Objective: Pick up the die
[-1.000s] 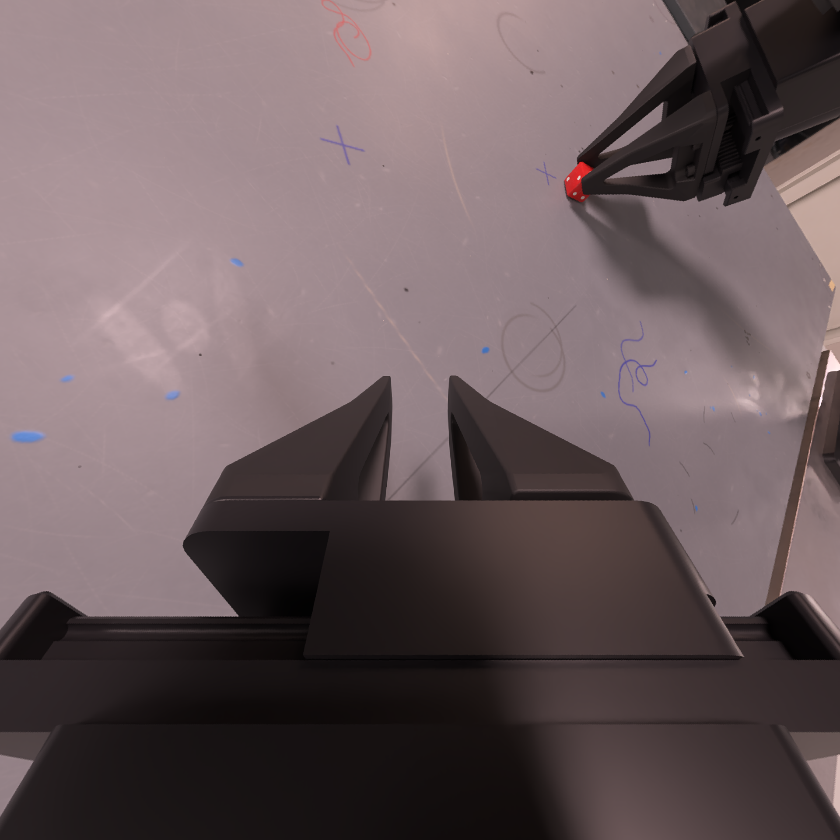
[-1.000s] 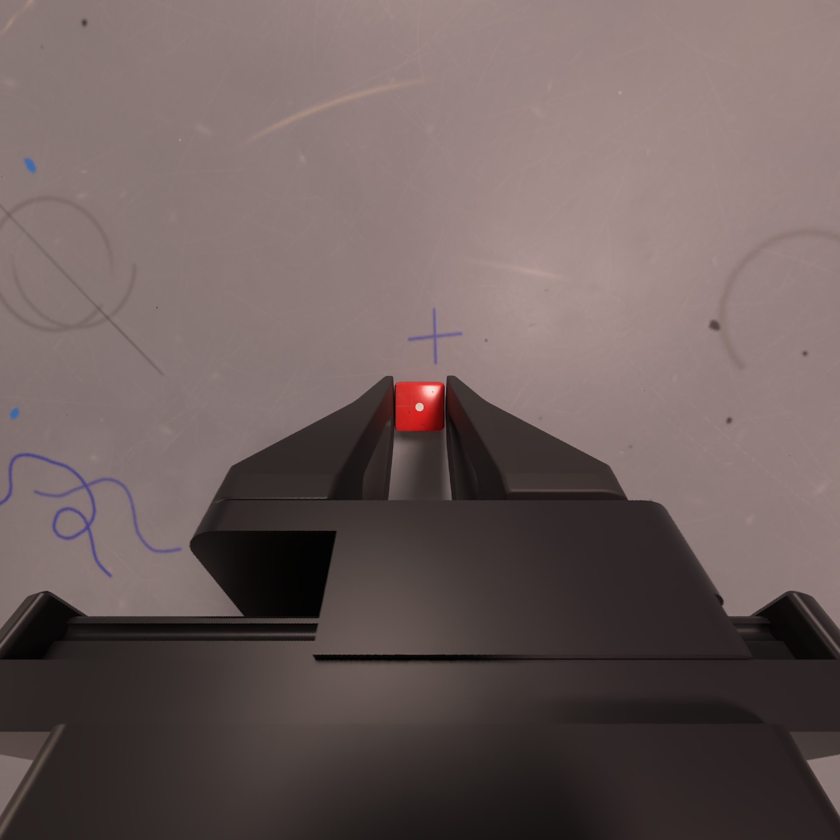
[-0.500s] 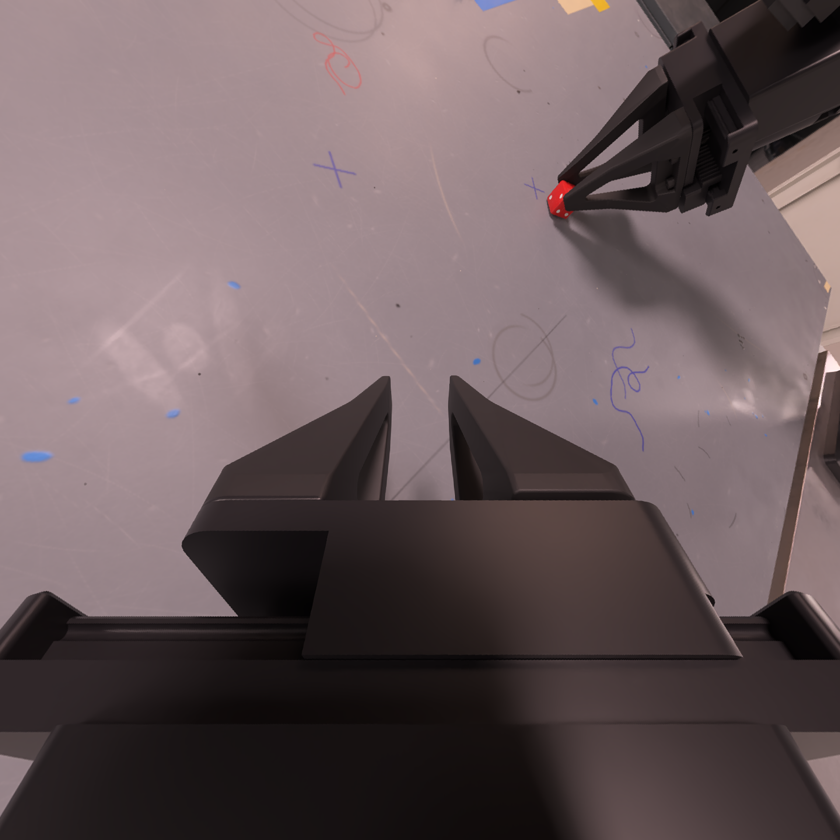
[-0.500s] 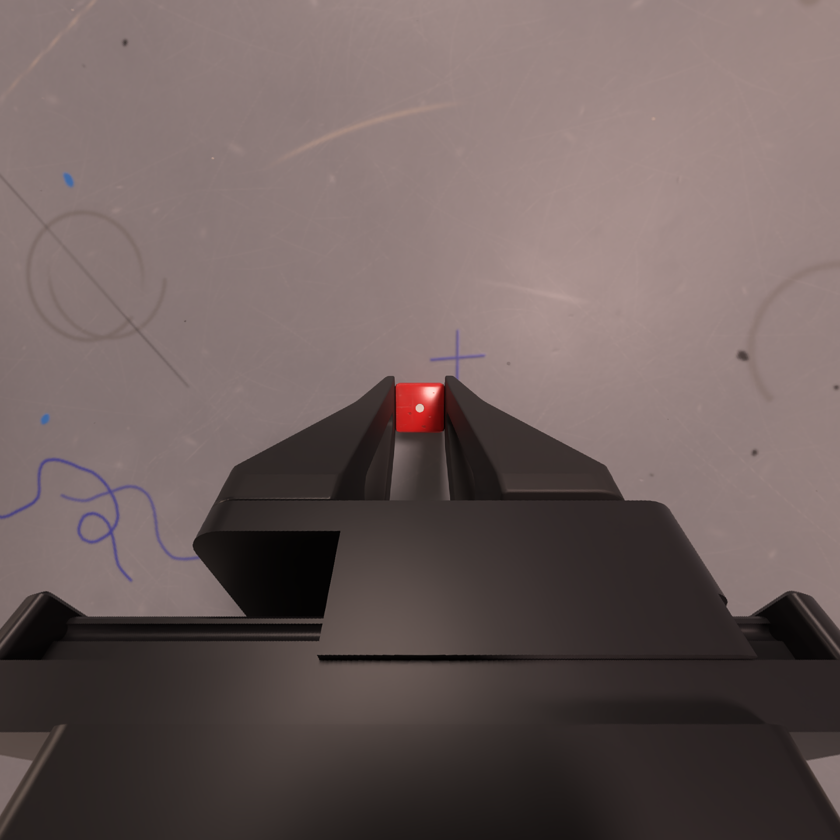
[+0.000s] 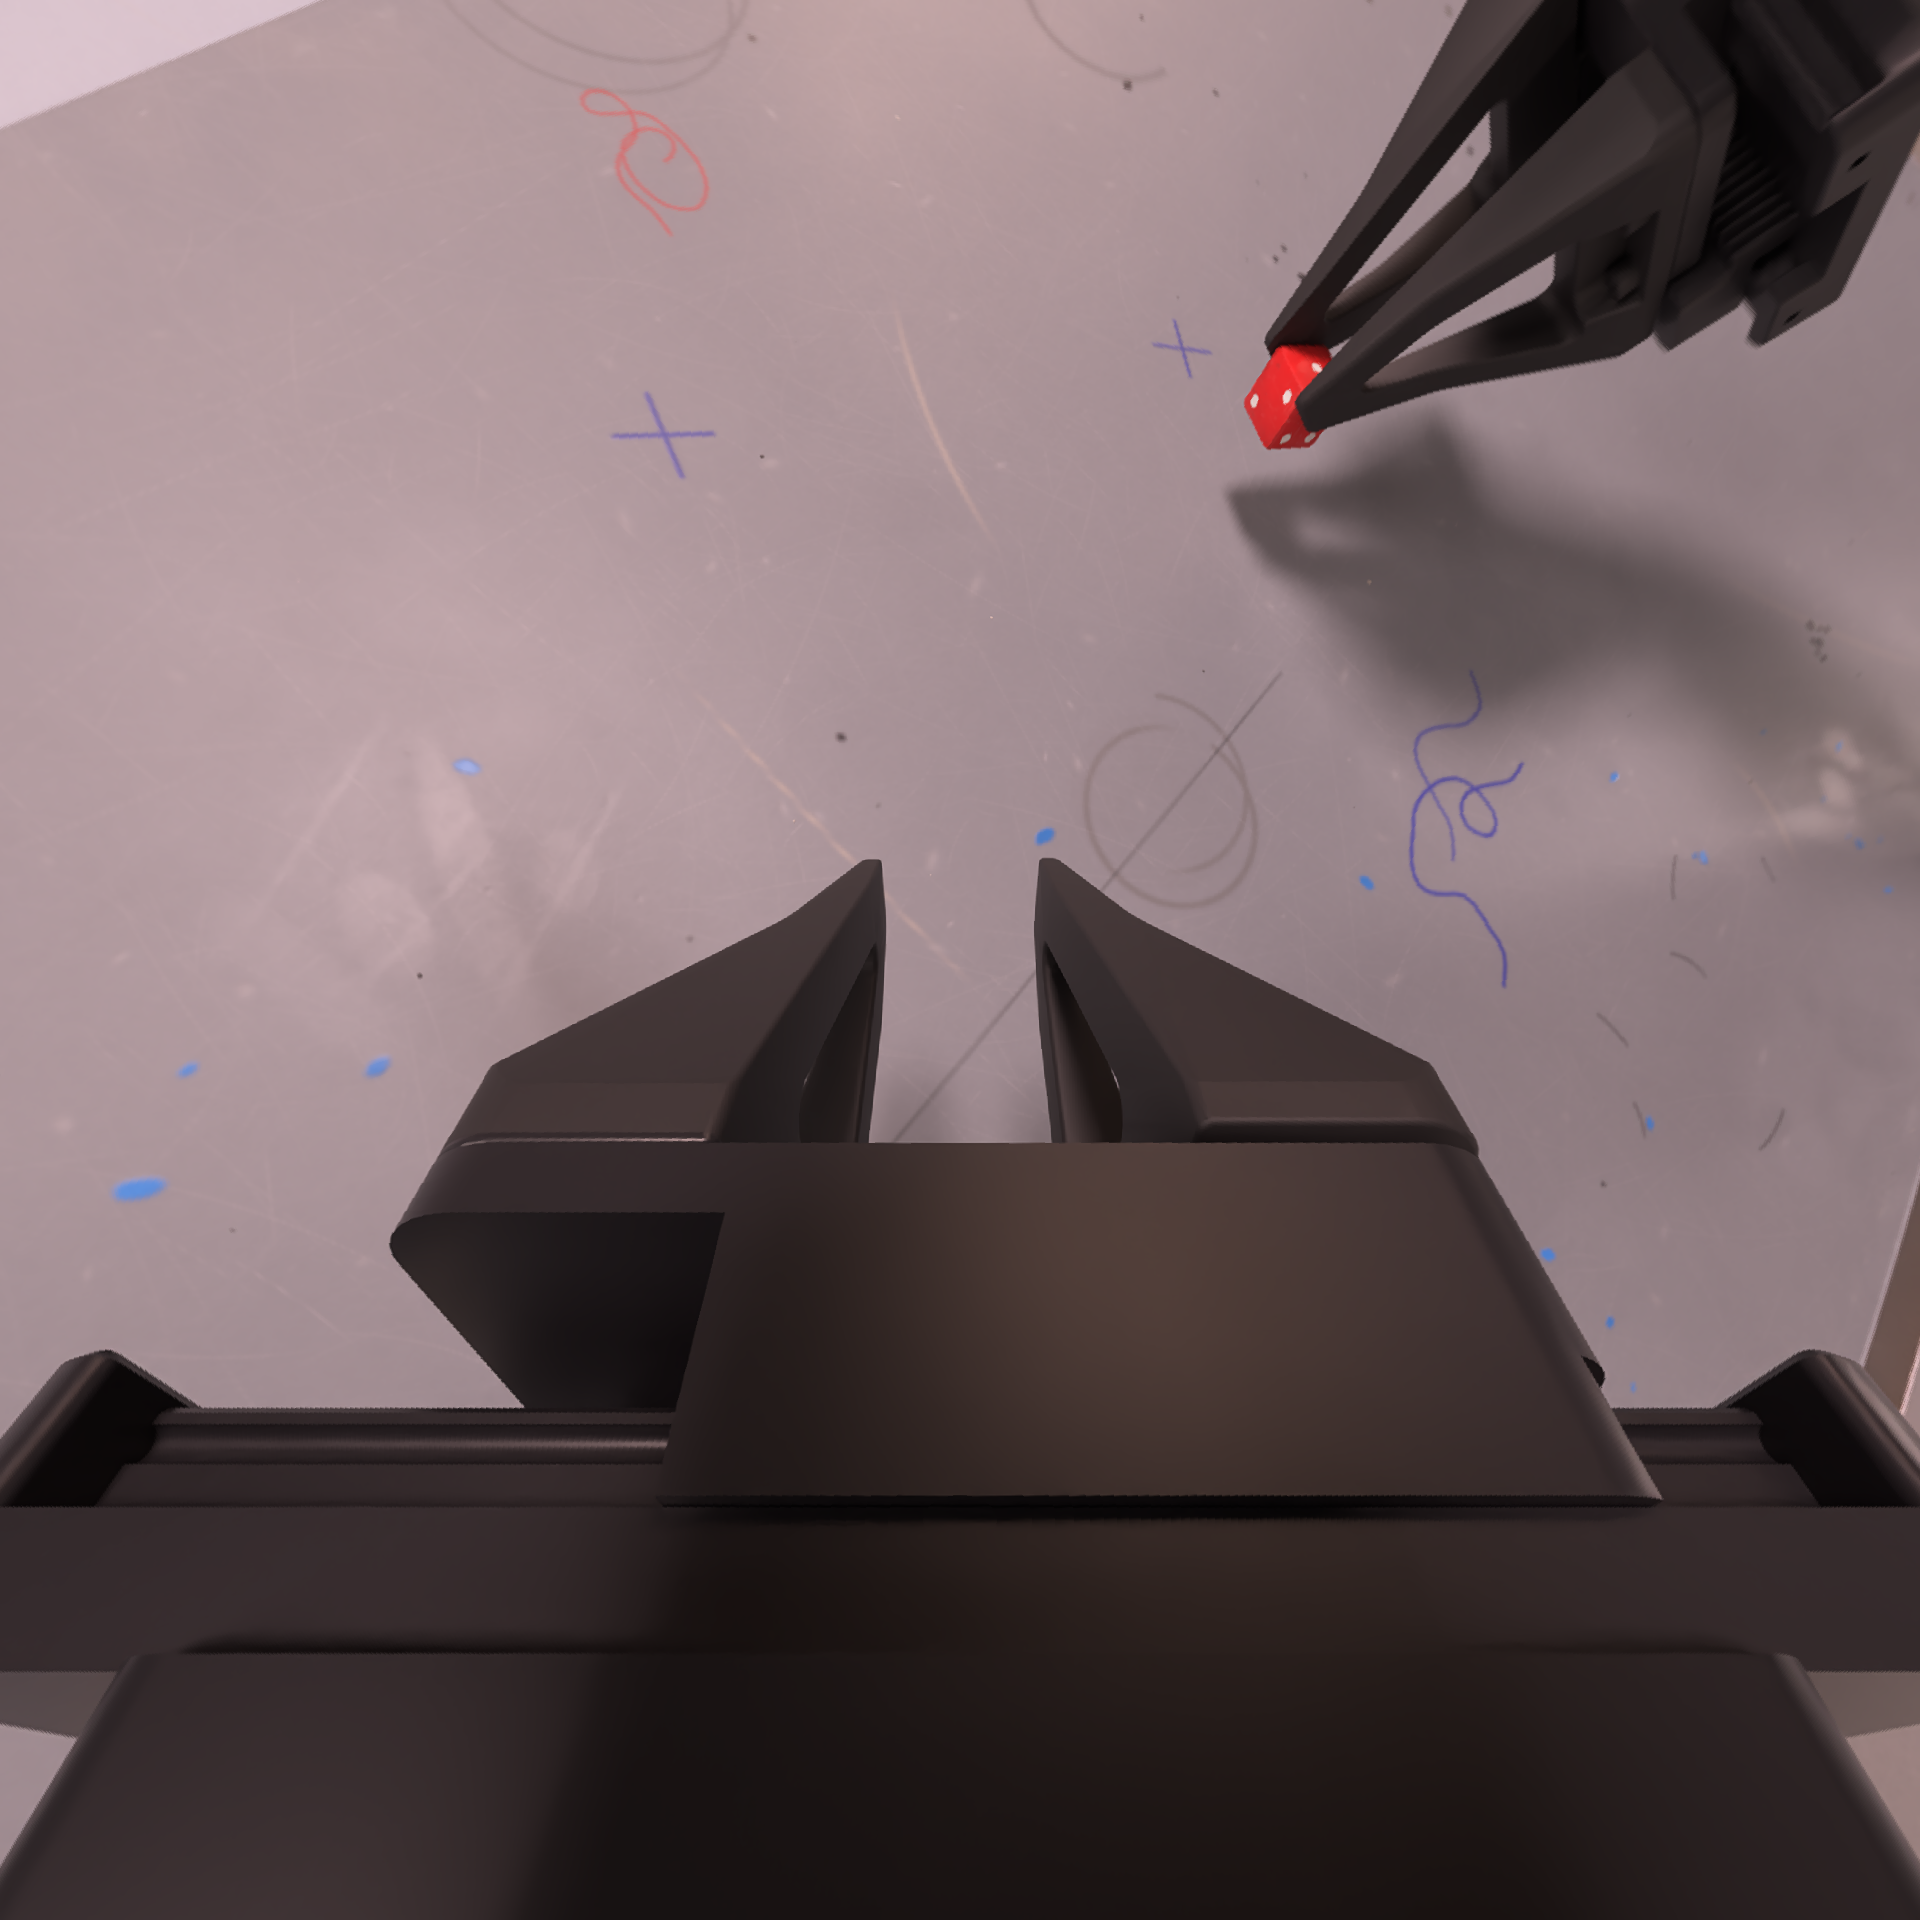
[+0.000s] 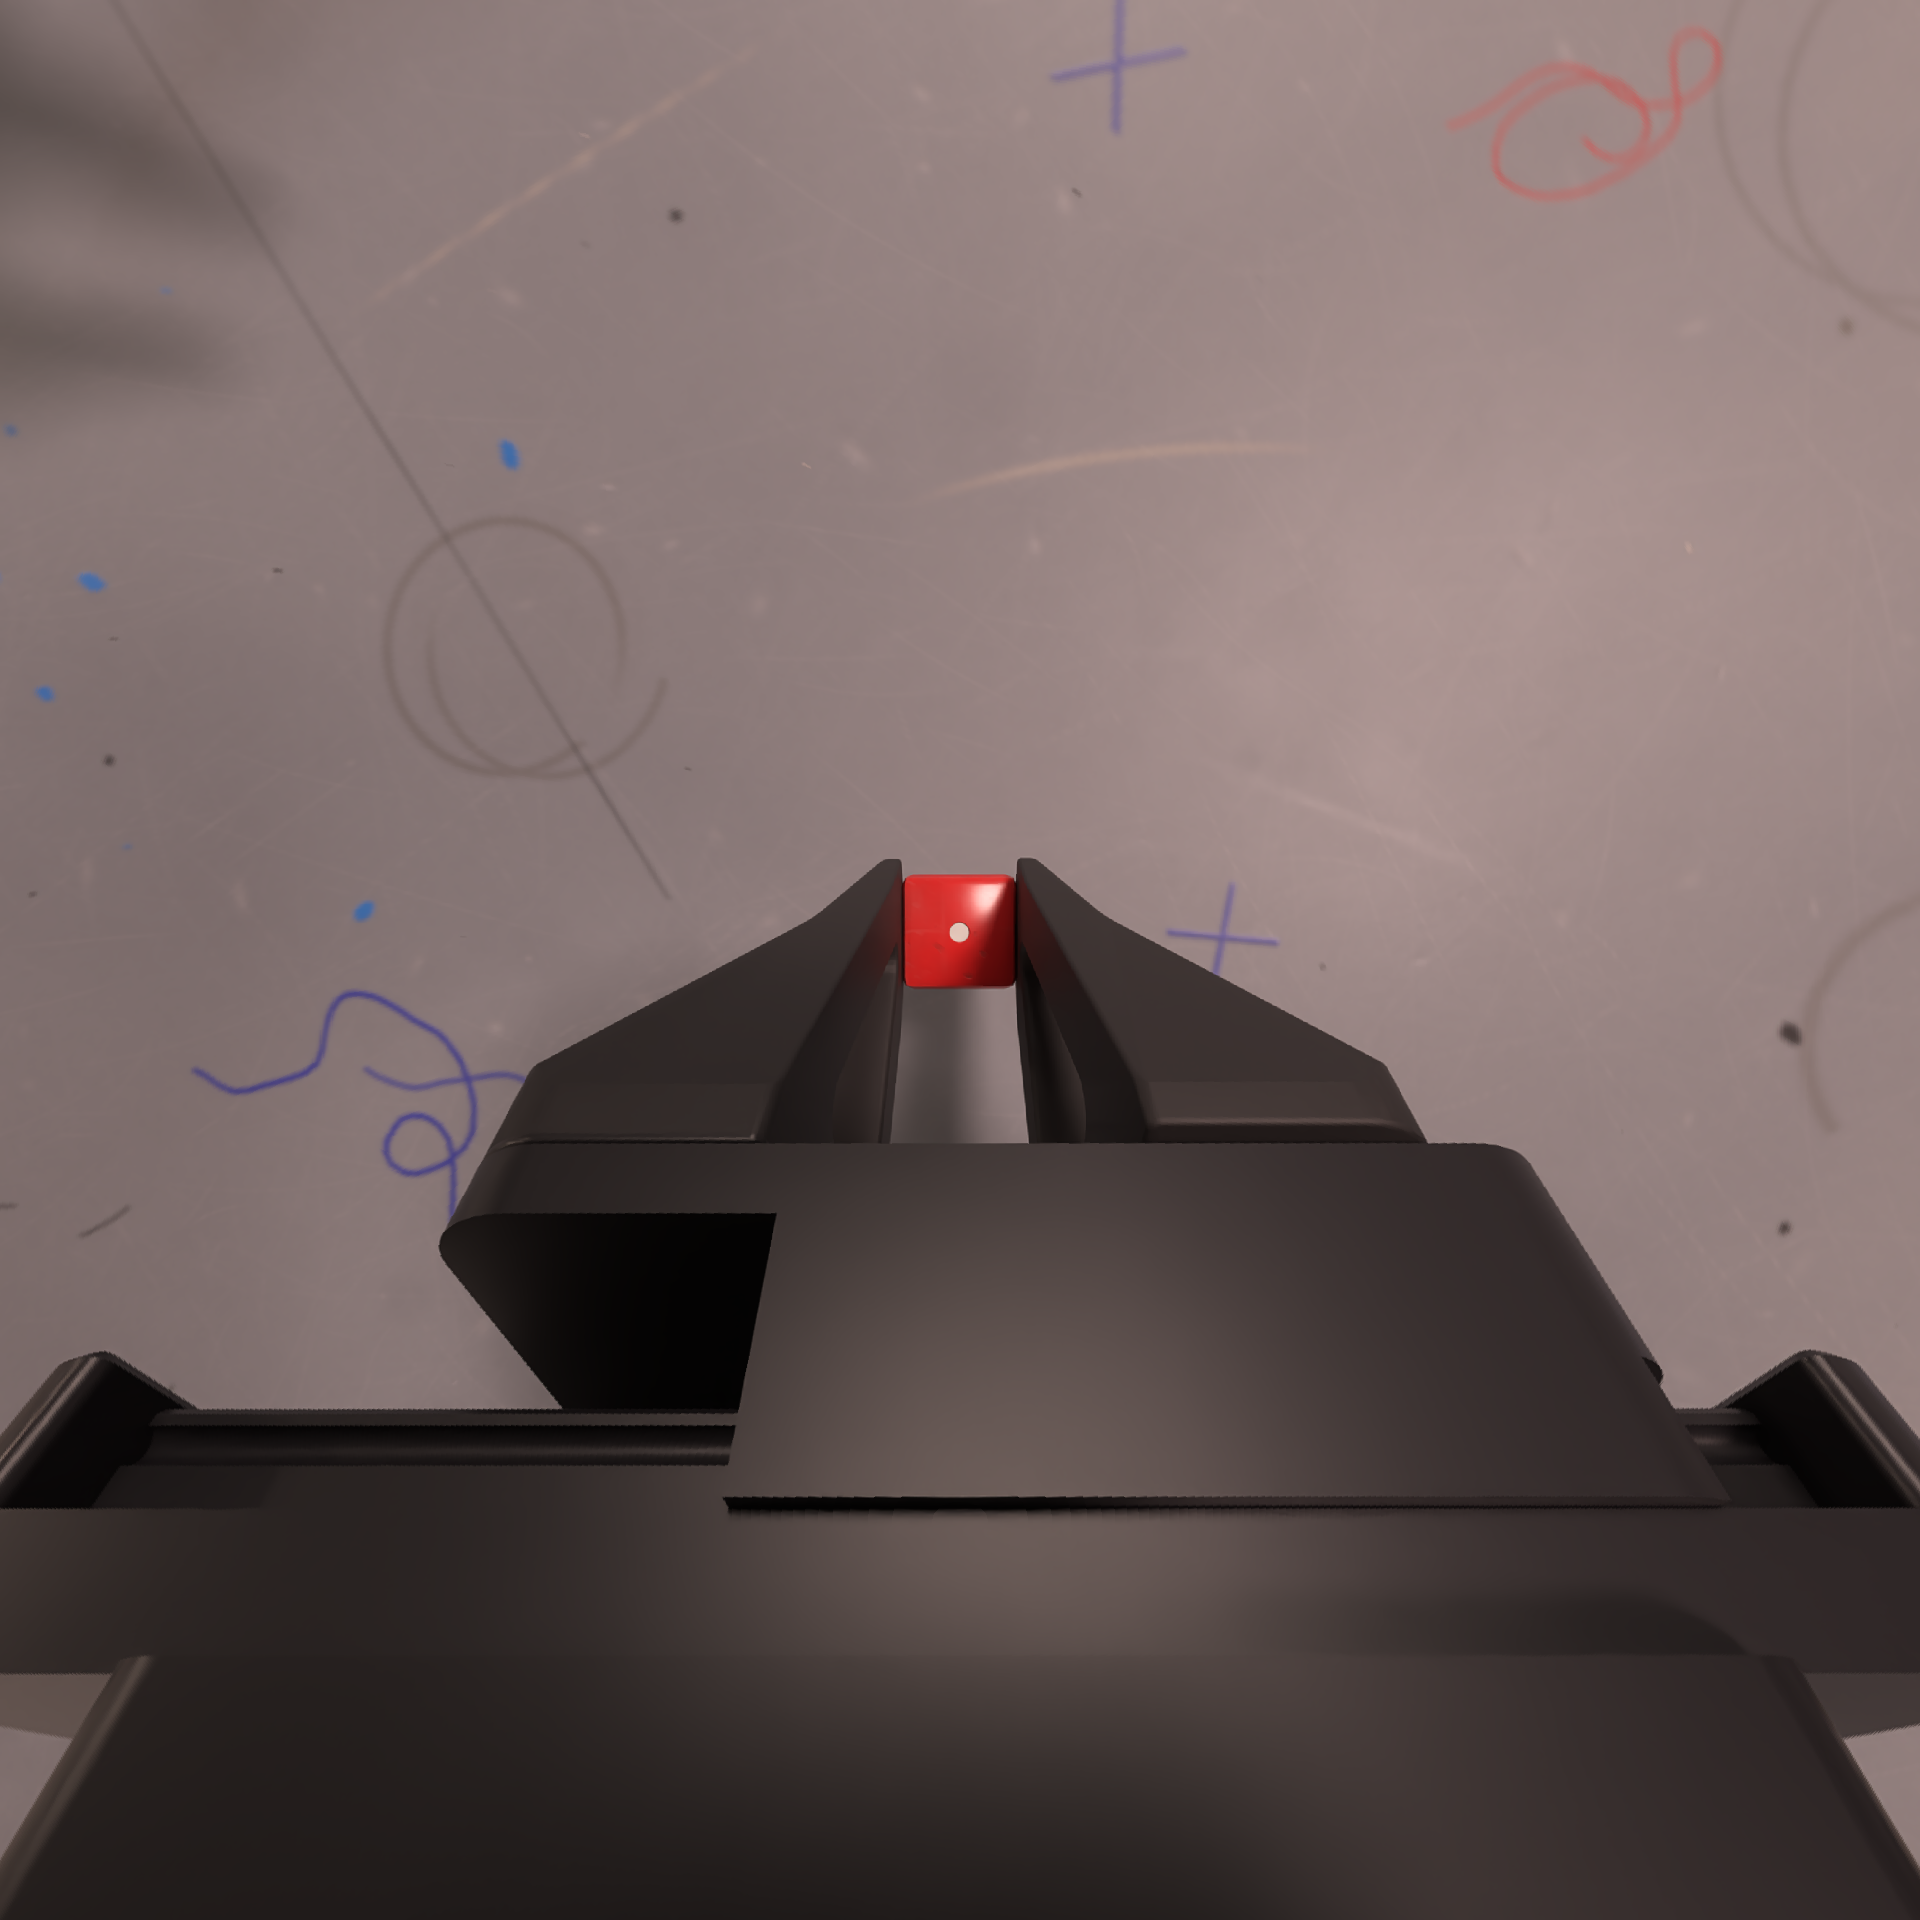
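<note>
The die (image 6: 958, 932) is a small red cube with white pips. My right gripper (image 6: 960, 867) is shut on it, one finger on each side, one pip facing the camera. In the left wrist view the die (image 5: 1280, 400) hangs at the tips of the right gripper (image 5: 1291, 379) at the upper right, above the grey table (image 5: 520, 623); its shadow lies apart from it on the table. My left gripper (image 5: 958, 868) is open with a narrow gap and holds nothing, well above the table's middle.
The table top (image 6: 1351, 623) bears pen marks: blue crosses (image 5: 663, 434), a red scribble (image 5: 649, 161), a blue squiggle (image 5: 1455, 821) and a pencilled circle (image 5: 1169, 800). The table's right edge (image 5: 1886, 1320) shows at the far right.
My right gripper has lifted the die off the table; its shadow has separated from it. The table looks farther off in the right wrist view. The left gripper's fingers have opened slightly.
</note>
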Tool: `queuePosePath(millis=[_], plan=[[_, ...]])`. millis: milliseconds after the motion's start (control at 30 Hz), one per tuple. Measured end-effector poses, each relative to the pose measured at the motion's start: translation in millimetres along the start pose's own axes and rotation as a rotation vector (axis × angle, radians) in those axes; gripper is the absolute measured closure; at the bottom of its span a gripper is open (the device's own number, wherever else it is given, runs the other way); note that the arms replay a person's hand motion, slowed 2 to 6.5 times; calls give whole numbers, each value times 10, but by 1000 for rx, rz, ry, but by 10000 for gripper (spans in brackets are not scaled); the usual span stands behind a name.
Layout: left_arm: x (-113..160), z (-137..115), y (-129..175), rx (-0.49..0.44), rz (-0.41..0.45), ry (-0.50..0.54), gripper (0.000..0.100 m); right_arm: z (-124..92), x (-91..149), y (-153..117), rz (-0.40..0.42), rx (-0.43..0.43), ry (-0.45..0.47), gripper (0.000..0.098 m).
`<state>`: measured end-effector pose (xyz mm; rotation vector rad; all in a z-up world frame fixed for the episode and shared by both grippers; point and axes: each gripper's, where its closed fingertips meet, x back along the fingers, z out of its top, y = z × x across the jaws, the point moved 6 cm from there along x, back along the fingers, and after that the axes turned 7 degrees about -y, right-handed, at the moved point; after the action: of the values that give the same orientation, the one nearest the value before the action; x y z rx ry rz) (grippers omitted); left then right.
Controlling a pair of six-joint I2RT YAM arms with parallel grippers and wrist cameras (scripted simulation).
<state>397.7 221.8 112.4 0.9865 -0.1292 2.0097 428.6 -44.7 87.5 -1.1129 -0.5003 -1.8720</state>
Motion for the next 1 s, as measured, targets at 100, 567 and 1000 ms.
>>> queuePosePath(millis=[100, 567, 1000], plan=[[-20, 66, 44, -56, 17, -40, 746, 86, 31, -91, 21, 48, 1, 799], [-286, 193, 114, -321, 118, -324, 564, 316, 39, -391, 103, 211, -15, 799], [-520, 218, 103, -411, 142, -504, 368, 392, 36, -505, 118, 313, -33, 799]])
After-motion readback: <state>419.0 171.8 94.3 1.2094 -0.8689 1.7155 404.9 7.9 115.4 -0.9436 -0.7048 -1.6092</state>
